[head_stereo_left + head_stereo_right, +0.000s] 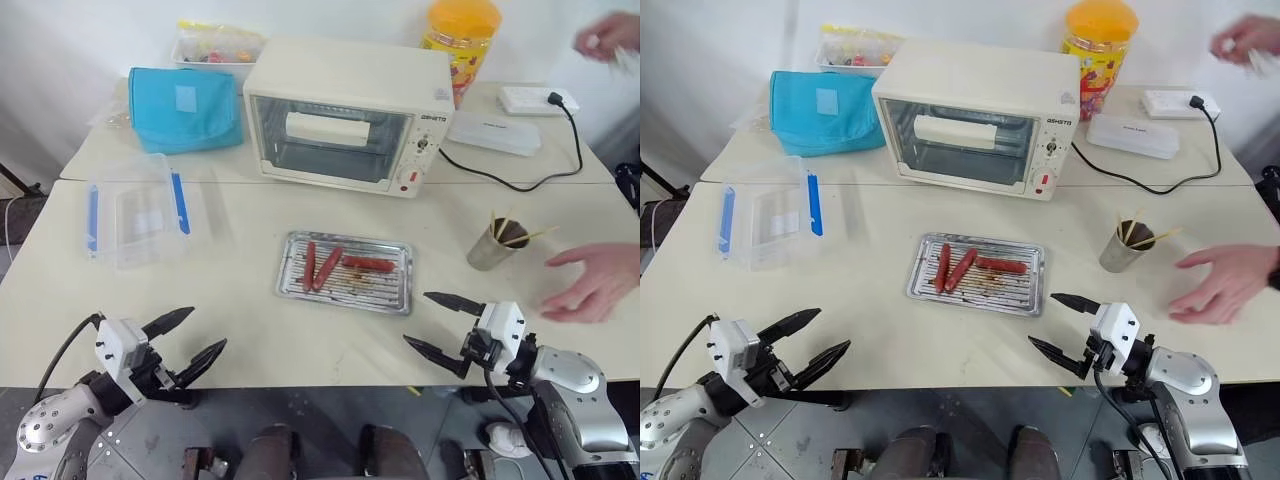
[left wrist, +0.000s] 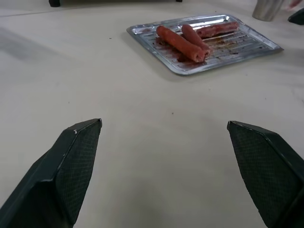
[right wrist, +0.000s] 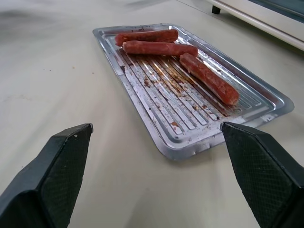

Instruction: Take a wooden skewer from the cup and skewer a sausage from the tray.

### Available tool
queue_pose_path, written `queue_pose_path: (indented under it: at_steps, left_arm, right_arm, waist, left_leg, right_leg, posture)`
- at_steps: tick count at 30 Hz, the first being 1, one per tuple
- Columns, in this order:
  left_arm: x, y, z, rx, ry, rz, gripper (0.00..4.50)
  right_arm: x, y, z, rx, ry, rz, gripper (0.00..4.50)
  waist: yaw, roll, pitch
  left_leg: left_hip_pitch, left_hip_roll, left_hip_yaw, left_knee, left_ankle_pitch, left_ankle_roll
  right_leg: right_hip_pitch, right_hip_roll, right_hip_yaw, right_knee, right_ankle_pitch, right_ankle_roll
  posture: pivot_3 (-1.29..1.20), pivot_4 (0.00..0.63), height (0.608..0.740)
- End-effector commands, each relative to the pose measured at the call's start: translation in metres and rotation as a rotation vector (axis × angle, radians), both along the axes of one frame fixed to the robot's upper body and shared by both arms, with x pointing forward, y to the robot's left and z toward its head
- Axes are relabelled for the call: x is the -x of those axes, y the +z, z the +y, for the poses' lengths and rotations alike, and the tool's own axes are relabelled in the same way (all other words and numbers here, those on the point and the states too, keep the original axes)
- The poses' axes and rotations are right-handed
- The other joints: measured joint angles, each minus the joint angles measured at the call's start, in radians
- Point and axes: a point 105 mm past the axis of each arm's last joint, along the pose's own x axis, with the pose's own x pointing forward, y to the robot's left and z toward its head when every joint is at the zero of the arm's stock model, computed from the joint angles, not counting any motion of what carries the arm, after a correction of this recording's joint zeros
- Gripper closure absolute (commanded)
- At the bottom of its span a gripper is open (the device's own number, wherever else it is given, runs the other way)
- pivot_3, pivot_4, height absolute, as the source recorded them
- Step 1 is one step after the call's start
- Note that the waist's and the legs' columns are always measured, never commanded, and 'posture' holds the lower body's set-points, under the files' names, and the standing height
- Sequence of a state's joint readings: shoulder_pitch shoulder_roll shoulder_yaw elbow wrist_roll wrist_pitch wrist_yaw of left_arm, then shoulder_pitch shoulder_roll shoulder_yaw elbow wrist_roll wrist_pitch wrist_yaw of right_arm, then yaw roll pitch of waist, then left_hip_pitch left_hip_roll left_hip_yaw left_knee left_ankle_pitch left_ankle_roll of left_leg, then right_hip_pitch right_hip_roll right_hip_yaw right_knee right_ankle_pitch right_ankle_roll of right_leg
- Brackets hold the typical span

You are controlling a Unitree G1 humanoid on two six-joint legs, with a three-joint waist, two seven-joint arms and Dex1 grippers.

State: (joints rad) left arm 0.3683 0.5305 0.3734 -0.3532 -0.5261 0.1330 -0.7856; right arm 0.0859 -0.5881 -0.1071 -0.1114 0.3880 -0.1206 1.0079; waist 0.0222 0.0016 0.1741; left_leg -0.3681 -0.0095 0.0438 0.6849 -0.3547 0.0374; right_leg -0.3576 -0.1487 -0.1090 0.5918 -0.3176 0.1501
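A silver ridged tray (image 1: 390, 298) lies mid-table with three sausages (image 1: 322, 267) on it, brown grease stains across its bottom. A small grey steel cup (image 1: 489, 247) with several wooden skewers (image 1: 522, 238) stands to the tray's right. My right gripper (image 1: 440, 322) hangs open at the table's front edge, just right of the tray's near corner. At the front left edge my left gripper (image 1: 185, 340) is open too, well apart from the tray. Both hold nothing.
A person's hand (image 1: 595, 280) rests on the table right of the cup; another hand (image 1: 608, 35) is at the far right back. Behind the tray stand a white toaster oven (image 1: 345, 115), an orange-lidded jar (image 1: 460, 40), a blue pouch (image 1: 185, 108) and a clear blue-clipped box (image 1: 140, 208).
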Motion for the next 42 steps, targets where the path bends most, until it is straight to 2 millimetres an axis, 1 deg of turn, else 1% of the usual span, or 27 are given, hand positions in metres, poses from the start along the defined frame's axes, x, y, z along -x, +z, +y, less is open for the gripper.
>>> queue_pose_path:
  at_steps: [1,5,9,11,15,17,19,21,26,33,42]
  left_arm:
    - [0.001,0.011,-0.005,0.006,0.001,-0.039,0.01]
    - [-0.010,0.017,-0.008,0.002,0.013,-0.086,0.01]
    - [-0.016,0.014,-0.011,0.005,0.022,-0.089,0.01]
    - [-0.018,0.012,-0.010,0.027,0.035,-0.081,0.01]
    - [-0.021,0.012,-0.012,0.023,0.006,-0.076,0.01]
    - [-0.023,0.015,-0.012,0.027,-0.004,-0.086,0.01]
    - [-0.023,0.019,-0.015,0.071,-0.036,-0.075,0.01]
    - [-0.022,0.021,-0.018,0.068,-0.059,-0.072,0.01]
    - [-0.029,0.024,-0.018,0.039,-0.042,-0.093,0.01]
    - [-0.023,0.020,-0.017,0.020,-0.029,-0.080,0.01]
    - [-0.020,0.018,-0.016,0.009,-0.006,-0.087,0.01]
  right_arm:
    - [0.000,0.010,-0.003,-0.026,-0.024,-0.039,0.00]
    - [-0.002,0.010,-0.007,-0.025,-0.061,-0.058,0.00]
    - [0.000,0.007,-0.009,-0.028,-0.088,-0.064,0.00]
    - [0.000,0.005,-0.009,-0.034,-0.101,-0.068,0.00]
    - [-0.004,0.004,-0.007,-0.051,-0.109,-0.085,0.00]
    - [-0.005,0.001,-0.008,-0.050,-0.108,-0.084,0.00]
    - [-0.005,-0.001,-0.008,-0.051,-0.104,-0.084,0.00]
    - [-0.006,-0.002,-0.008,-0.054,-0.099,-0.090,0.00]
    - [-0.012,0.002,-0.007,-0.062,-0.091,-0.122,0.00]
    - [-0.010,0.001,-0.003,-0.061,-0.065,-0.112,0.00]
    - [-0.005,-0.001,-0.004,-0.045,-0.052,-0.086,0.00]
  waist:
    - [0.000,0.000,0.000]
    - [0.003,0.000,0.000]
    - [0.001,0.000,0.000]
    - [0.001,0.000,0.000]
    - [-0.001,0.000,0.000]
    - [-0.001,0.000,0.000]
    - [0.000,0.000,0.000]
    - [0.000,0.000,0.000]
    - [-0.001,0.000,0.000]
    - [-0.001,0.000,0.000]
    - [-0.001,0.000,0.000]
  left_leg:
    - [0.000,0.000,0.000,0.000,0.000,0.000]
    - [0.000,0.000,0.000,0.000,0.000,0.000]
    - [0.000,0.000,0.000,0.000,0.000,0.000]
    - [0.000,0.000,0.000,0.000,0.000,0.000]
    - [0.000,0.000,0.001,0.000,0.000,0.000]
    - [0.000,0.000,0.001,0.000,0.000,0.000]
    - [0.000,0.000,0.001,0.000,0.000,0.000]
    - [0.000,0.000,0.001,0.000,0.000,0.000]
    - [0.000,0.000,0.001,0.000,0.000,0.000]
    - [0.000,0.000,0.001,0.000,0.000,0.000]
    - [0.000,0.000,0.001,0.000,0.000,0.000]
  right_leg:
    - [0.000,0.000,0.000,0.000,0.000,0.000]
    - [0.000,0.000,0.000,0.000,0.000,0.000]
    - [0.000,0.000,0.000,0.000,0.000,0.000]
    - [0.000,0.000,0.000,0.000,0.000,0.000]
    - [0.000,0.001,0.000,0.001,0.000,0.000]
    - [0.000,0.000,0.000,0.001,0.000,0.000]
    - [0.000,0.000,0.000,0.001,0.000,0.000]
    - [0.000,0.000,0.000,0.001,0.000,0.000]
    - [0.000,0.000,0.000,0.001,0.000,0.000]
    - [0.000,0.000,0.000,0.001,0.000,0.000]
    - [0.000,0.000,0.000,0.001,0.000,0.000]
  posture:
    - [0.00,0.150,0.740]
    - [0.00,0.150,0.740]
    - [0.00,0.150,0.740]
    - [0.00,0.150,0.740]
    - [0.00,0.150,0.740]
    - [0.00,0.150,0.740]
    - [0.00,0.150,0.740]
    - [0.00,0.150,0.740]
    - [0.00,0.150,0.740]
    - [0.00,0.150,0.740]
    - [0.00,0.150,0.740]
